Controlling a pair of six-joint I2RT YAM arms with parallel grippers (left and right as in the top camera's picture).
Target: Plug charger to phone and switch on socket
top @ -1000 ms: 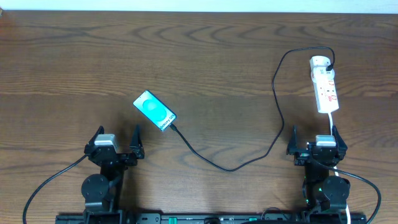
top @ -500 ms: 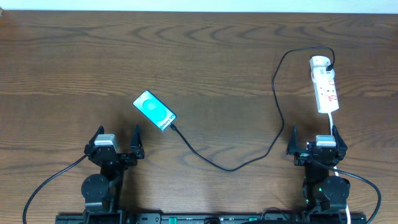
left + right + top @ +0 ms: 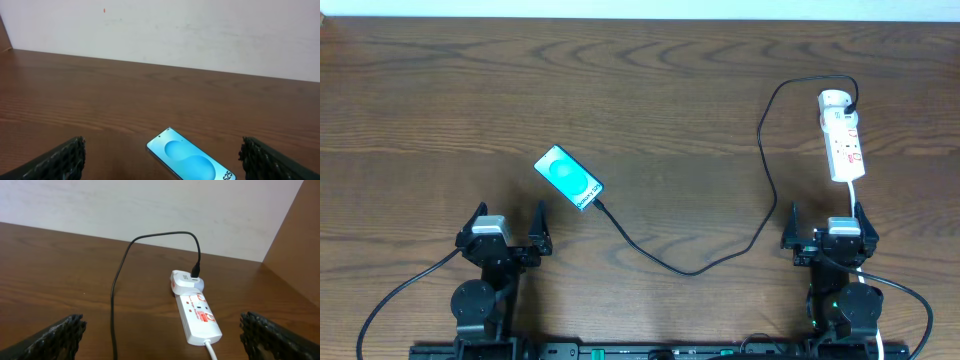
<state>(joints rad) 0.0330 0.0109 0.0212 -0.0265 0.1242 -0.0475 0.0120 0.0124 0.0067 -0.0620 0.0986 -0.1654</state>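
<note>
Wood table (image 3: pixel 650 100), left claw (image 3: pixel 510 212), right claw (image 3: pixel 826 211) agape

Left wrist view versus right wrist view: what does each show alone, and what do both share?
Only the left wrist view: the phone, lying with its cyan screen up. Only the right wrist view: the socket, with the charger plugged into its white adapter. Both: the wooden table, a pale wall and wide-apart dark fingers at the lower corners.

Bare wood table (image 3: pixel 650 90) along the far edge, open run from left gripper (image 3: pixel 510 210) to phone (image 3: pixel 568 177), charger (image 3: pixel 690 272) looping across the middle between the arms, socket (image 3: pixel 843 140) lying just ahead of right gripper (image 3: pixel 826 210), near right edge
</note>
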